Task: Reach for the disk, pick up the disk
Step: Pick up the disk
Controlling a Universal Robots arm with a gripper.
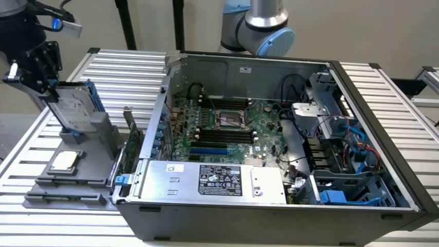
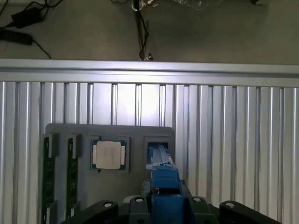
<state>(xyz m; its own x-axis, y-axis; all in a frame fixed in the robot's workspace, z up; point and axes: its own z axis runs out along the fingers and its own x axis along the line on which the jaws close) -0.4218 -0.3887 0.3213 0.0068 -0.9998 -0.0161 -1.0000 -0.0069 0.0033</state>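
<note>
End effector (image 1: 45, 90): closed on the upper end of the disk (image 1: 74, 110), jaws pressed against both of its sides.

Disk: silver-grey with blue rails, standing tilted, lower end in a slot of the grey fixture tray (image 1: 96, 154).

Tray: near the bench (image 1: 130, 67) edge on the exterior view's left, just beside the open computer case (image 1: 274, 216).

Square silver chip (image 1: 63, 160): flat in a tray pocket beside the disk's slot.

blue-railed silver disk (image 1: 71, 109) on edge in grey holder (image 1: 92, 159)
</note>
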